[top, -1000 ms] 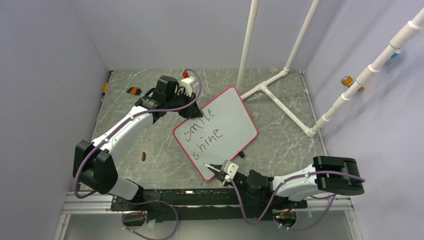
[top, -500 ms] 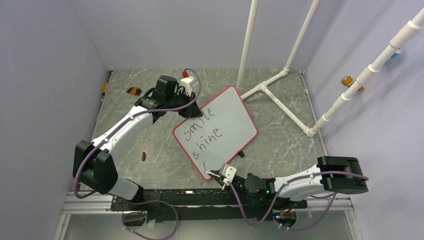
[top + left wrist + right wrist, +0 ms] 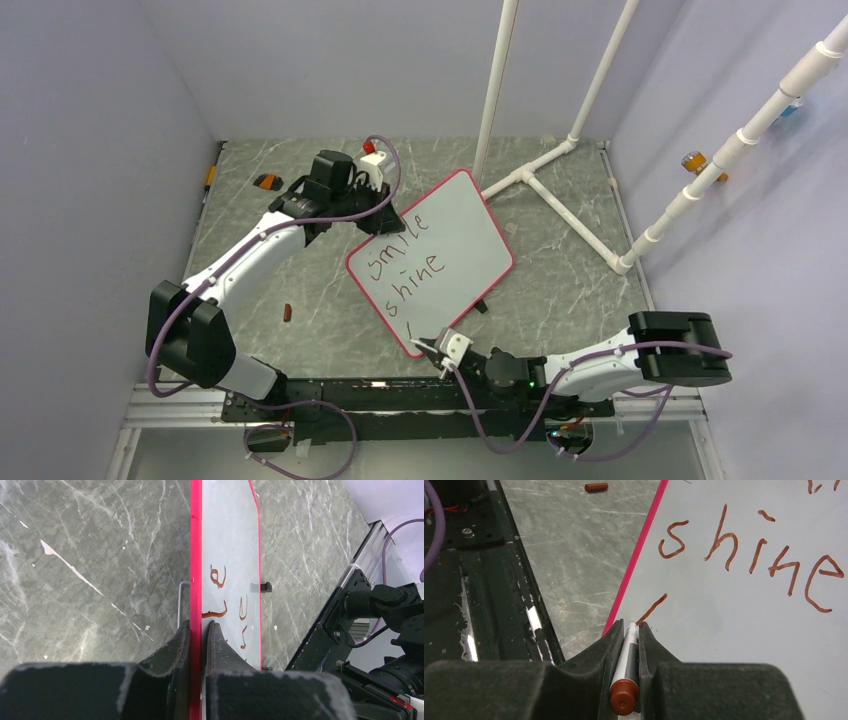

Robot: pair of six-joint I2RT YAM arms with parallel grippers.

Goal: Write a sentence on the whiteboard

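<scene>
The whiteboard (image 3: 462, 215) is white with a red-pink rim and stands tilted on the table. The sentence (image 3: 408, 274) on it reads "smile" and "shine" in reddish-brown, with one short stroke (image 3: 410, 327) below. My left gripper (image 3: 388, 210) is shut on the board's far-left edge; in the left wrist view its fingers (image 3: 200, 626) pinch the rim (image 3: 195, 555). My right gripper (image 3: 432, 347) is shut on a white marker (image 3: 626, 665) with a brown end. The marker's tip is at the board's near corner, just below the stroke (image 3: 651, 607).
A brown marker cap (image 3: 288, 313) lies on the table left of the board. A white PVC pipe frame (image 3: 560, 200) stands at the back right. A small orange and black item (image 3: 267, 181) lies at the far left. The black base rail (image 3: 350, 392) runs along the near edge.
My right gripper has drawn back a little toward the near edge with the marker, and a short stroke now shows below "shine". The left gripper keeps its hold on the board.
</scene>
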